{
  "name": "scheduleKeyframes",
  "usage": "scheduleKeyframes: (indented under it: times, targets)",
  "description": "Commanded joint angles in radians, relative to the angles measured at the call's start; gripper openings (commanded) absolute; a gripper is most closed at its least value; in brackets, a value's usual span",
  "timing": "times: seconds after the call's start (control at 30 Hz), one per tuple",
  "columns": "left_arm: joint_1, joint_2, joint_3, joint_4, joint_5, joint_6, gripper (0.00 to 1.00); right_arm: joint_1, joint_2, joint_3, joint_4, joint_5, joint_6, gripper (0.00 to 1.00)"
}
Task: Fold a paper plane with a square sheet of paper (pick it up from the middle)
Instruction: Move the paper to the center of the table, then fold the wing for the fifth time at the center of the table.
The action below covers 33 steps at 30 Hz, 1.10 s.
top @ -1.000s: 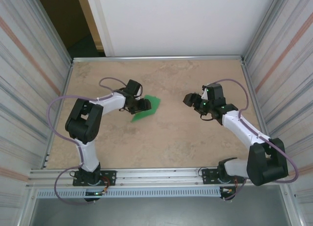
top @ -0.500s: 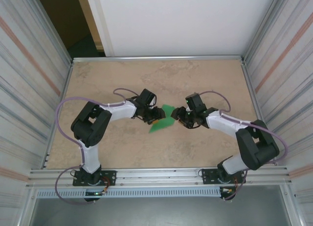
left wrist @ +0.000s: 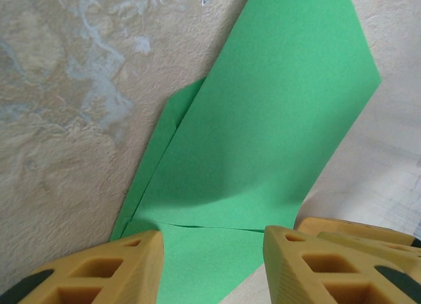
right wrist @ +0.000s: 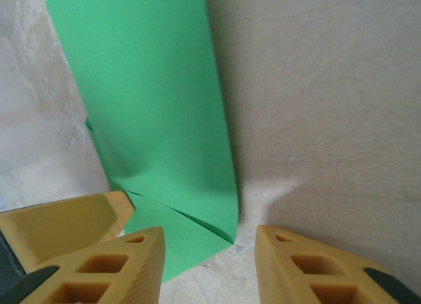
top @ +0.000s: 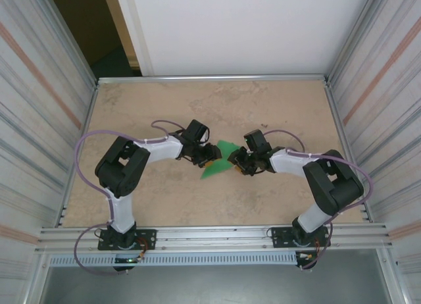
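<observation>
Paper part-folded on table, left tool and right tool both apart, straddling its edges.

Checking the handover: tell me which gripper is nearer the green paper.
Left, narrowly. The left gripper straddles the paper, which spans the gap between its jaws; the right gripper, on the opposite side, straddles only its edge.

A robotics lab cell is indicated. The stone-patterned table under the left pincer and right pincer is hemmed in by ribbed metal walls to either side of them. A white panel is set beyond them and an aluminium mounting rail behind them.
</observation>
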State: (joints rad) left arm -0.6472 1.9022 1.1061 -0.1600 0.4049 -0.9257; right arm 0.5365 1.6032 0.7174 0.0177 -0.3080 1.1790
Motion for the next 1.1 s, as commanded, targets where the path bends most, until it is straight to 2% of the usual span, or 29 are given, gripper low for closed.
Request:
scheduleKeyframes:
  times: [0.0, 0.13, 0.23, 0.37, 0.7, 1.07]
  targets:
    - [0.009, 0.032, -0.03, -0.058, -0.009, -0.01, 0.45, 0.009, 0.013, -0.006, 0.056, -0.019, 0.038, 0.36]
    - [0.009, 0.034, -0.031, -0.058, -0.009, -0.009, 0.45, 0.01, 0.024, 0.002, 0.026, -0.016, 0.045, 0.36]
    - [0.009, 0.036, -0.029, -0.057, -0.01, -0.008, 0.45, 0.015, 0.013, -0.002, -0.018, 0.016, 0.048, 0.4]
    - [0.009, 0.036, -0.028, -0.056, -0.01, -0.008, 0.45, 0.016, 0.004, -0.013, -0.015, 0.023, 0.052, 0.41]
    - [0.009, 0.037, -0.032, -0.049, -0.002, -0.011, 0.46, 0.038, 0.07, 0.017, 0.082, -0.065, 0.049, 0.33]
    - [0.014, 0.027, -0.04, -0.039, 0.001, -0.015, 0.48, 0.03, 0.01, -0.048, 0.16, -0.015, 0.088, 0.24]
